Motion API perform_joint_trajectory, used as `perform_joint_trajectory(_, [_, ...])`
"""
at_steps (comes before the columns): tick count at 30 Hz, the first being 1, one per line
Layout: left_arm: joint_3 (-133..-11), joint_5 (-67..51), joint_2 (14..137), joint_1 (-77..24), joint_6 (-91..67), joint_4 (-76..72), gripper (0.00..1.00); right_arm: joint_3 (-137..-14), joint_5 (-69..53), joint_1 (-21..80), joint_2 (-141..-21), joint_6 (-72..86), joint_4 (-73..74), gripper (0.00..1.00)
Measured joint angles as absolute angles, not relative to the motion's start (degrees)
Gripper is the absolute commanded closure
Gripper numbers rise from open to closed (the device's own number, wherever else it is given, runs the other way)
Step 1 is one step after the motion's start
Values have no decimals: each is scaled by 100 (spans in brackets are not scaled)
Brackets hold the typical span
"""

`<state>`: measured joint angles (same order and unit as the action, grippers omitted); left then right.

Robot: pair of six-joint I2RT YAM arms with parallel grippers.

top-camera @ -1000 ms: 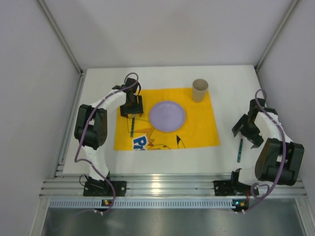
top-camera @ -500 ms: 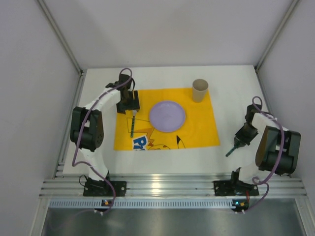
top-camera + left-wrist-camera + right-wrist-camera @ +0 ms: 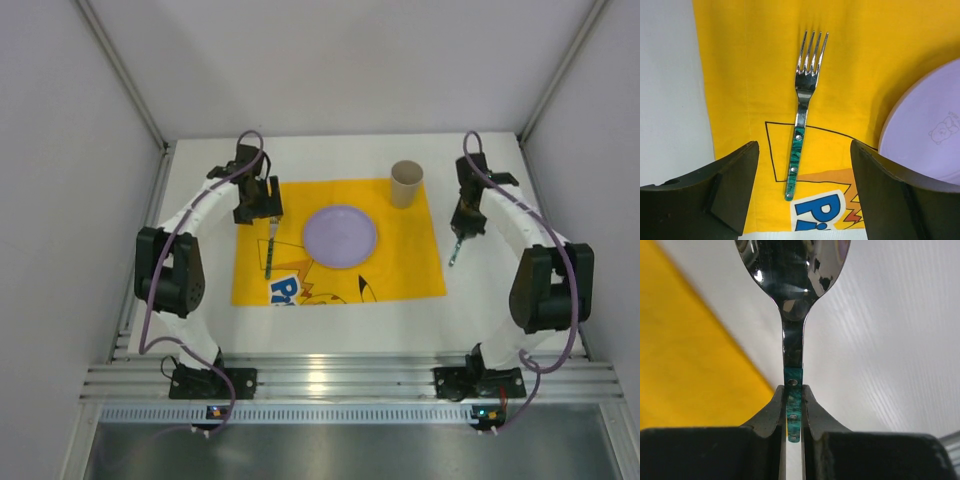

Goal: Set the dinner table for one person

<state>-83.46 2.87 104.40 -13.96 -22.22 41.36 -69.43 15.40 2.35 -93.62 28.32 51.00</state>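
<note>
A green-handled fork lies on the yellow cartoon-printed cloth, left of the lilac plate. My left gripper hangs open above the far left part of the cloth; in its wrist view its fingertips stand either side of the fork's handle and well clear of it. My right gripper is shut on the green handle of a spoon. The spoon hangs over the white dinner table just off the cloth's right edge.
A tan paper cup stands upright at the cloth's far right corner. The ribbed aluminium rail runs along the near edge, where both arm bases are bolted. White walls enclose the table on three sides.
My right gripper shut on the spoon lying near the table's right front, then carried it back beside the cloth's right edge. My left gripper rose from over the fork, almost straight up.
</note>
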Motion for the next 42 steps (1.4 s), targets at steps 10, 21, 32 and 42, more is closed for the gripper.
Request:
perform_joint_trajectory(10, [-8307,480,9911,-1396,-2368,4209,21,-8023,1188,2287,-9664,2744,5015,100])
perform_joint_trajectory(21, [-7356,891,8545,-1396,-2644,4469,21,-7922,1007,2875,-10412,2486,4860,100])
perform_joint_trajectory(32, [-6845,1245,7618,-1396,-2950,4779,21,-8433,1092,2875,-11375,2163,4606,61])
perform_joint_trajectory(42, [-6825,1323,7426,-1396,-3061,5059,20,-8556,1232,2926,-11006,2060,4685,20])
